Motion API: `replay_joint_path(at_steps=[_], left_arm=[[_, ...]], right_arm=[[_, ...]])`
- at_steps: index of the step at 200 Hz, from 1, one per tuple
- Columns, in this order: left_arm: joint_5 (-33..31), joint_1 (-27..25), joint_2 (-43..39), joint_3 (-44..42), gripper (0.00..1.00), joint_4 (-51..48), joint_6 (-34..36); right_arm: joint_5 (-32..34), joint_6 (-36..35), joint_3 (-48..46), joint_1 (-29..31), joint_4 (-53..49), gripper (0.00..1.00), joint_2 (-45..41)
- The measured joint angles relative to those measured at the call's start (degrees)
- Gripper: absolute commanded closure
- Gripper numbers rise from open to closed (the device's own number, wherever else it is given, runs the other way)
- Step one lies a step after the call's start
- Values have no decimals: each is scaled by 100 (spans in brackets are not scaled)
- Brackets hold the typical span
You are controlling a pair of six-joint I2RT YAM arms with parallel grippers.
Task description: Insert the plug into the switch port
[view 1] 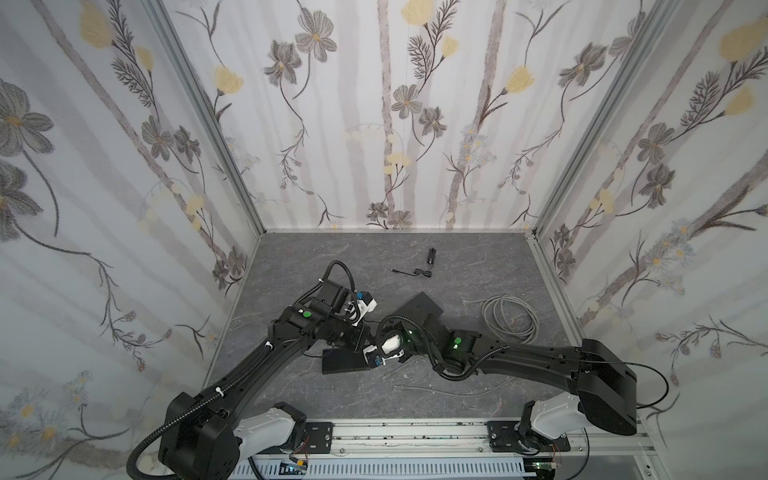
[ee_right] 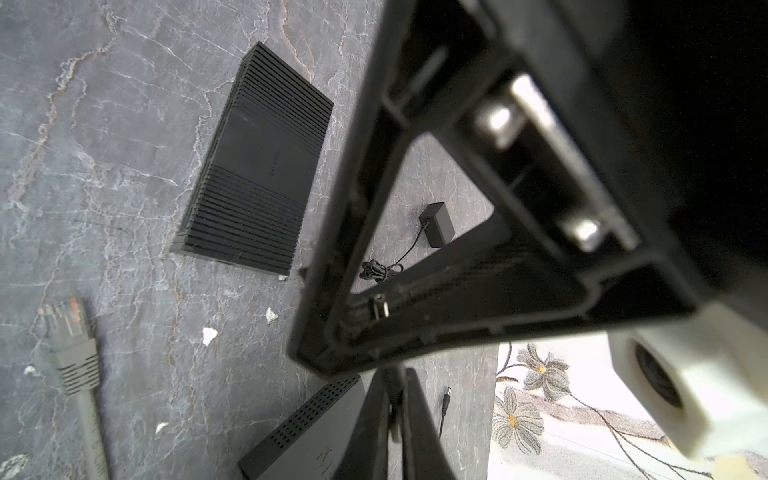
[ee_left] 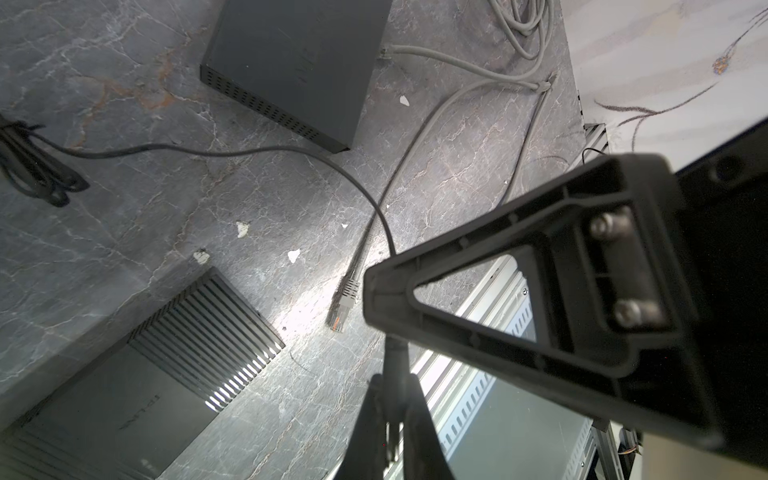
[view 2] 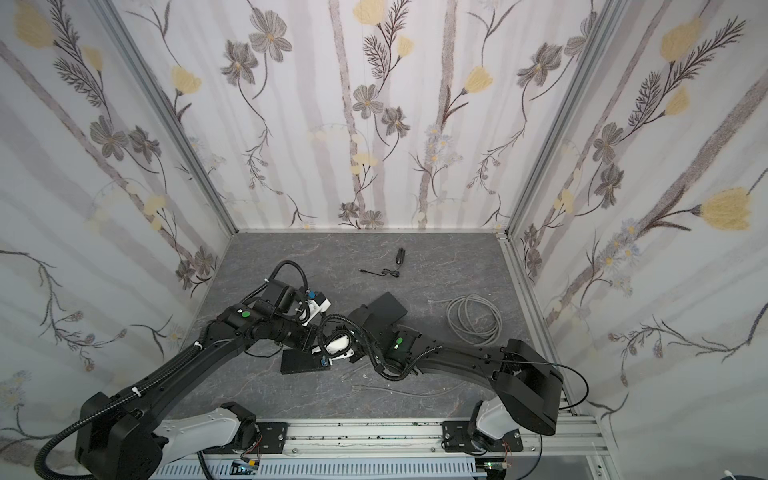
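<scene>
A black cable (ee_left: 249,149) runs from a coil (ee_left: 33,174) across the table. It ends in a dark round plug (ee_left: 392,361) pinched in my left gripper (ee_left: 393,380), which is shut on it. My right gripper (ee_right: 394,382) is shut on the same dark cable end just beyond, and its finger (ee_left: 478,241) crosses over my left fingertips. In a top view the left wrist (view 1: 349,328) and right wrist (view 1: 399,340) meet mid-table and hide the fingertips. Two flat black boxes lie close by, one ribbed (ee_right: 257,166) and one with a perforated side (ee_left: 299,70). I cannot tell which is the switch, and no port shows.
A grey network cable lies coiled (view 1: 509,320) at the right, and its clear-tipped plug (ee_left: 343,307) lies loose beside the ribbed box. A small black adapter (view 1: 432,255) and a barrel plug (ee_right: 446,395) lie near the back wall. Walls close three sides, and a metal rail (view 1: 415,436) runs along the front.
</scene>
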Motion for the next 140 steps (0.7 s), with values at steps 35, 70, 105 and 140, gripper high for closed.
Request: replay_joint_path(at_steps=[35, 70, 105, 140], left_arm=[[-249, 7, 2, -2, 77, -2, -50], [-581, 4, 20, -2, 76, -31, -160], [-944, 22, 85, -2, 76, -63, -254], [-1023, 22, 87, -2, 77, -68, -258]], right_arm=[[-17, 90, -90, 0, 4, 95, -116], [-17, 219, -195, -7, 44, 95, -177], [-90, 264, -247, -4, 138, 95, -420], [-120, 343, -273, -4, 225, 95, -466]])
